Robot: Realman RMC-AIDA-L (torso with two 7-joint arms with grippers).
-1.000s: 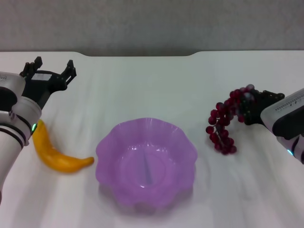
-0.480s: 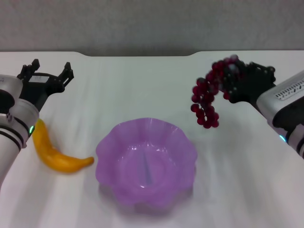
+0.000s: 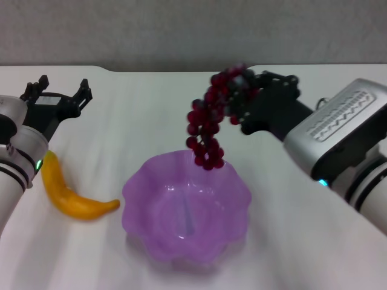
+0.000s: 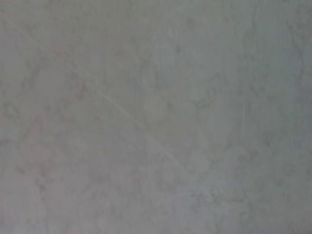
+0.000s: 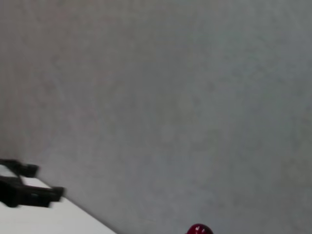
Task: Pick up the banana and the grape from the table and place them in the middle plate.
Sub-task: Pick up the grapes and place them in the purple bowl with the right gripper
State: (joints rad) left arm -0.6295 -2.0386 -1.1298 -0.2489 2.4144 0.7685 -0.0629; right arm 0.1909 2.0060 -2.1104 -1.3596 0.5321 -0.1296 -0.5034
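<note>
Plate (image 3: pixel 181 235): purple, scalloped rim, nearest me on the table (image 3: pixel 314 254); I take it as my landmark.

Banana (image 3: pixel 69 193): flat on the table to the plate's left, its tip near the rim but not touching.

Grape (image 3: pixel 208 124): I see the bunch hanging in the air over the plate's far rim, its lowest berries level with that rim in the head view; I cannot tell whether they touch it. One red berry (image 5: pixel 198 229) shows at the edge of the right wrist view.

Right gripper (image 3: pixel 245 99): beyond the plate, toward its right side, clenched on the top of the grape.

Left gripper (image 3: pixel 57 90): far left of the plate, beyond the banana, fingers spread, grasping nothing. Its wrist view shows me only a plain grey surface.
</note>
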